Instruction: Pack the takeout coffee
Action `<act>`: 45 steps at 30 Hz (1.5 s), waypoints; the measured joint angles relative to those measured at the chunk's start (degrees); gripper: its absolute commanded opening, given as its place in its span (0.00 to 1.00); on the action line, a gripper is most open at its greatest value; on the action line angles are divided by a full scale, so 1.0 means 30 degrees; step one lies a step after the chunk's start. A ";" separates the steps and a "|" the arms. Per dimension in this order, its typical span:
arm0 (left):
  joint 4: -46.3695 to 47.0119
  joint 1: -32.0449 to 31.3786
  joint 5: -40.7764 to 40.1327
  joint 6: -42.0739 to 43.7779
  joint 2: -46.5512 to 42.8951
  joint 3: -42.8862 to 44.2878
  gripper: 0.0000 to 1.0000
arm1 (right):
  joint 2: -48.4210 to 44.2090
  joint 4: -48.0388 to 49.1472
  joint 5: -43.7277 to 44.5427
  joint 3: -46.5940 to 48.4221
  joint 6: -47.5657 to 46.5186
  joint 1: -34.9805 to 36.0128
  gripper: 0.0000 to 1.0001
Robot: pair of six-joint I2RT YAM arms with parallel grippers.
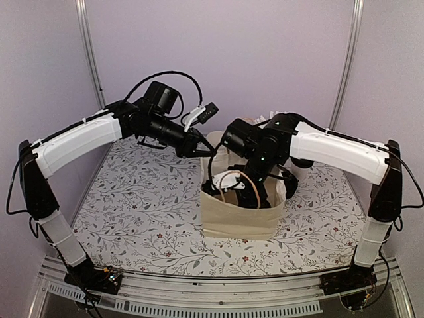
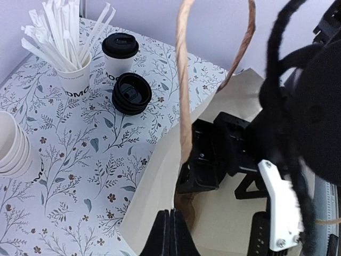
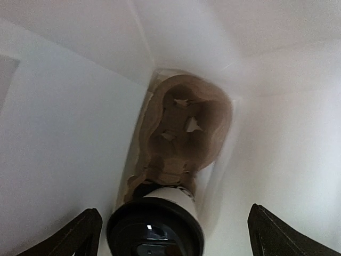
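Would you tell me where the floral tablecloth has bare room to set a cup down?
Widest: floral tablecloth left of the tall cream paper bag, toward the near edge. Narrower: between the stack of black plastic lids and the bag. Crowded around those lids: white cup of straws, black-lidded white cup, stacked white cups.

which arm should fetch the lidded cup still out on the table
Right, probably: the right fingers stand open around the packed cup in the bag, free to withdraw and reach the table cup. The left fingers are shut on the bag's top rim, holding it steady.
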 measured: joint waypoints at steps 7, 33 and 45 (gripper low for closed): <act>0.0313 -0.0007 -0.1086 0.0029 -0.0372 -0.0874 0.00 | -0.0036 0.2120 0.0838 0.1603 -0.0940 0.0066 0.99; 0.1654 0.2229 -0.2106 0.1727 -0.2004 -0.2310 0.00 | -0.0670 0.7104 0.5850 0.5399 -0.3439 -0.0940 0.99; 0.2419 0.3483 -0.2018 0.1960 0.0699 -0.0583 0.47 | -0.1894 0.7694 0.3075 0.6251 -0.1435 -0.5442 0.99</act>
